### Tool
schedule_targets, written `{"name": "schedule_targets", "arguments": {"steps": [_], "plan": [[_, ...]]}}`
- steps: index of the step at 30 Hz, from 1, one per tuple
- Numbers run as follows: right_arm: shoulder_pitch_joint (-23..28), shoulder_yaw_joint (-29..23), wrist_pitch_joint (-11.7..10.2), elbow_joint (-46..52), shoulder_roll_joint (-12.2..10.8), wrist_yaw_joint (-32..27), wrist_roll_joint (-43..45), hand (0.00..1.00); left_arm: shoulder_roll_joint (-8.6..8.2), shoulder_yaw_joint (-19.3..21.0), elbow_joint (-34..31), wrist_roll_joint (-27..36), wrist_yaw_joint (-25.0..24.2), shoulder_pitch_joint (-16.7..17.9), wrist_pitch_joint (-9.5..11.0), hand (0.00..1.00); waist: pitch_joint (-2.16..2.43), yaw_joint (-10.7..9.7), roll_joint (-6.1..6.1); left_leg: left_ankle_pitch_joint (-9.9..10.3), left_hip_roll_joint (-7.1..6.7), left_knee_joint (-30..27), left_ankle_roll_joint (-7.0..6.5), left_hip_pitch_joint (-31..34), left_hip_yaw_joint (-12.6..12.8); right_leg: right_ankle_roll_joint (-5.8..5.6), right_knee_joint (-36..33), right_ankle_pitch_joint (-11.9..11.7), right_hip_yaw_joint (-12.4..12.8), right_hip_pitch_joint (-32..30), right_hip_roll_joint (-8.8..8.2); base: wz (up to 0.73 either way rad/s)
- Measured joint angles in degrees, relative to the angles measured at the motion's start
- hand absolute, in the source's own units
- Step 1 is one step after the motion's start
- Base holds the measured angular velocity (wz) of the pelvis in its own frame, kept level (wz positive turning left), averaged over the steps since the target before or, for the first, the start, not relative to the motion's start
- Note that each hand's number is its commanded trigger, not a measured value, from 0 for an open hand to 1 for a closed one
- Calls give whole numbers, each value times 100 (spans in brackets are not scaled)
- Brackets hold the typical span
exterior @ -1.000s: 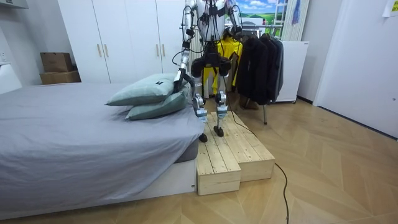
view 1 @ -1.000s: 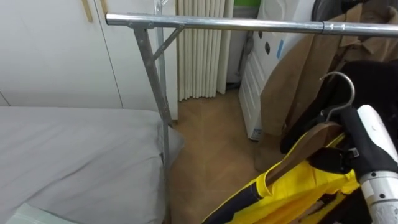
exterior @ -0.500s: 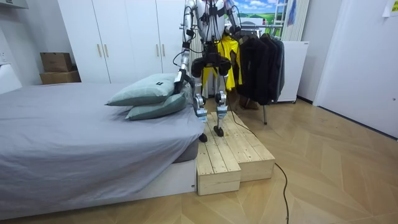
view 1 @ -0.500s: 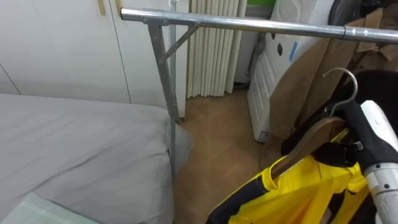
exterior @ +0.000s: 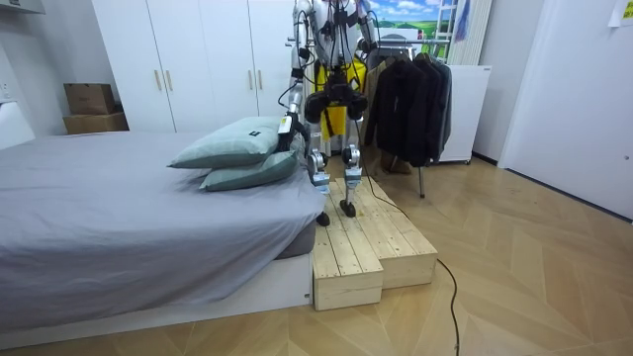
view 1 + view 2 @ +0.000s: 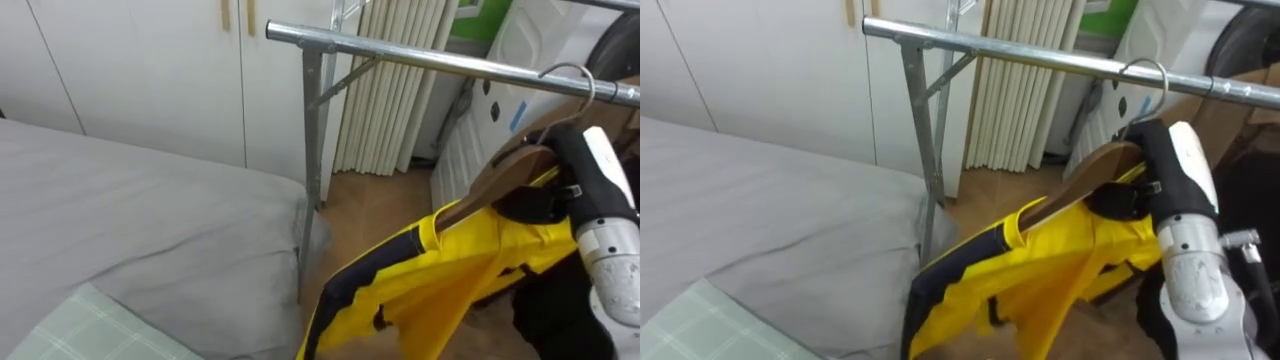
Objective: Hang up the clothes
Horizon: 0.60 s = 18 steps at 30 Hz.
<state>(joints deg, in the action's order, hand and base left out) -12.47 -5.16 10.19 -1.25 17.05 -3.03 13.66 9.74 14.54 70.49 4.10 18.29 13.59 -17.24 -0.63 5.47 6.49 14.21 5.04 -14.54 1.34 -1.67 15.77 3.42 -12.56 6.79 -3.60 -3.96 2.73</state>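
Yellow garment on wooden hanger in right hand

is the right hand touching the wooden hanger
Touching. The right eye view shows the right hand curled round the wooden hanger just below its hook, with no gap between them.

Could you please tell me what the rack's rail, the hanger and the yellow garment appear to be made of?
The rail looks like bare metal: silvery grey with a dull sheen. The hanger seems to be varnished wood, brown, smooth and slightly glossy. The yellow garment appears to be thin cloth, possibly synthetic, draping in soft folds.
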Motion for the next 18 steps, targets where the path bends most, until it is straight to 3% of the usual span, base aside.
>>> {"name": "schedule_targets", "arguments": {"steps": [8,18], "plan": [[-250,-1,2,-754,135,-3,-851,100,15,57,-159,-252,-72,-2,0,0,-5,127,-7,-8,-33,-16,-1,-1,-211,4,98,22,-202,142,-52,14],[-463,-2,35,-1649,403,80,-1872,100,18,98,-453,-255,-190,163,-15,0,-6,95,-4,-17,-64,5,-11,5,-337,-8,93,69,-352,185,-97,7]]}}
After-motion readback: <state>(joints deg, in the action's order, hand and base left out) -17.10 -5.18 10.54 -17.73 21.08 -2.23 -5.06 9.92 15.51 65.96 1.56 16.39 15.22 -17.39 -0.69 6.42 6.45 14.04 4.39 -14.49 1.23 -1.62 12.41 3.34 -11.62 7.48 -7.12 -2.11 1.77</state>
